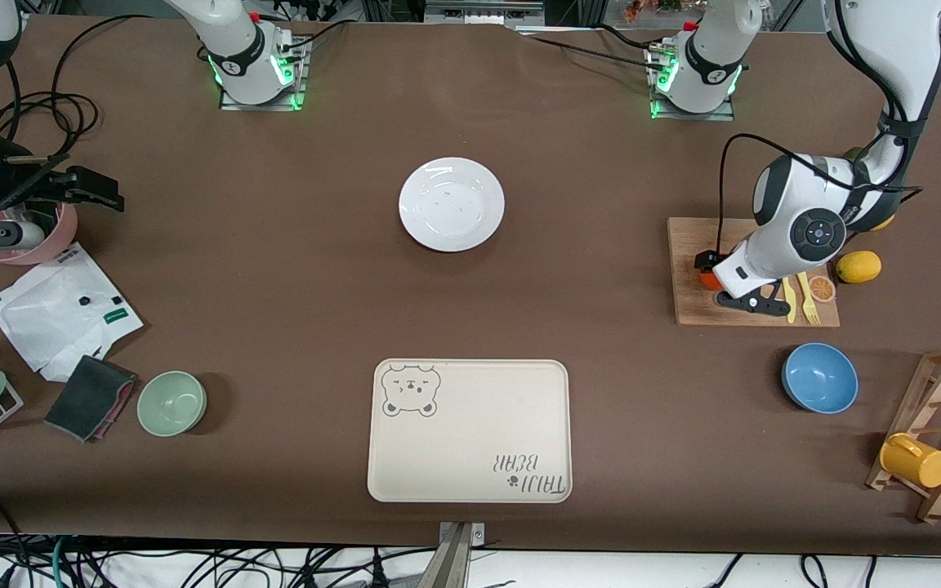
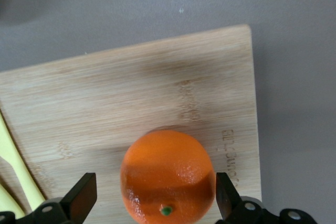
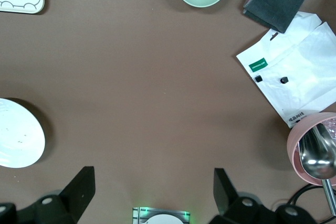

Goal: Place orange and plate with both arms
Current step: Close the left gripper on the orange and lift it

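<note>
At the right arm's end of the table the right gripper hangs with its fingers spread and nothing between them, over a pink bowl that holds a metal spoon. Nearer the front camera lie a white plastic bag, a dark folded cloth and a pale green bowl.

Mid-table, the white plate sits bare and untouched, well apart from both grippers. Nearer the front camera than the plate lies the cream bear tray.

Toward the left arm's end rests a wooden cutting board. The left gripper is above it, fingers open on either side of the orange, which sits on the board; from the wrist view a small gap shows at each side, so the fruit is bracketed, not pinched. On the same board lie yellow cutlery and an orange slice; a lemon lies just beside the board. A blue bowl sits nearer the front camera, beside a wooden rack carrying a yellow mug.
</note>
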Controlling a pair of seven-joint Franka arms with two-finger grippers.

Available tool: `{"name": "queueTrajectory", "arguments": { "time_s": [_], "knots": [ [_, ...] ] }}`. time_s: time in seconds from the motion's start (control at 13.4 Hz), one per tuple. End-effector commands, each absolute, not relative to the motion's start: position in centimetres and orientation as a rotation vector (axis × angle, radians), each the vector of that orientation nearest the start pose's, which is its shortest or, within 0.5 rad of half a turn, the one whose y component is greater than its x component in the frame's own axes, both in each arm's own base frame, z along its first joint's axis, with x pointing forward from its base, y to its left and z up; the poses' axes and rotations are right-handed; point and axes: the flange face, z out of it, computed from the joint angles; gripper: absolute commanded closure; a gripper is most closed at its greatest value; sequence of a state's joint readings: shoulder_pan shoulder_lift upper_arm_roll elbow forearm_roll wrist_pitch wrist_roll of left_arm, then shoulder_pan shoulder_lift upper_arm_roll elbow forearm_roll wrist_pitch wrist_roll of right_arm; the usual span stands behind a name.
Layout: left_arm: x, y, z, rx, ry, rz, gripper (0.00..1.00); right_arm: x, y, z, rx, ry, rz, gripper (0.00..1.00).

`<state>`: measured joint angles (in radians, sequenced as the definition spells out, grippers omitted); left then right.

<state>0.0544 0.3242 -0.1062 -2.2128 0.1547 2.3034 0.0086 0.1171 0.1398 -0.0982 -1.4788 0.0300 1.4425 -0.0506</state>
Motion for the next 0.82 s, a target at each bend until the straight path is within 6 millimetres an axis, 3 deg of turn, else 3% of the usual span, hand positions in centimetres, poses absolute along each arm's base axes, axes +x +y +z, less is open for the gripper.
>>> {"name": "queueTrajectory", "arguments": {
  "time_s": [0.0,0.07,0.15,0.22,0.37,0.45,0.6,0.75],
  "knots": [
    [52.1,-2.1,20.5,-3.030,0.308,0.329,0.00,57.9,1.7,57.9,-3.112,-0.132,0.260,0.00],
    [52.1,-2.1,20.4,-3.030,0.308,0.331,0.07,57.9,1.7,57.9,-3.112,-0.130,0.262,0.00],
    [52.1,-2.1,20.4,-3.031,0.301,0.331,0.35,57.9,1.7,57.9,-3.111,-0.132,0.262,0.00],
    [52.1,-2.3,20.3,-3.040,0.288,0.335,0.54,57.9,1.7,57.9,-3.112,-0.130,0.262,0.00],
    [52.2,-2.5,19.9,-3.064,0.261,0.350,0.72,57.9,1.7,57.9,-3.111,-0.132,0.262,0.00],
    [52.5,-3.0,20.7,-3.059,0.272,0.347,0.79,57.8,1.7,57.9,-3.111,-0.132,0.262,0.00],
    [54.5,-4.6,24.8,-3.051,0.300,0.341,0.80,57.9,1.7,57.9,-3.112,-0.132,0.260,0.00],
    [56.8,-8.3,29.2,-3.103,0.301,0.346,0.80,57.9,1.7,57.9,-3.112,-0.132,0.260,0.00]
  ]
}}
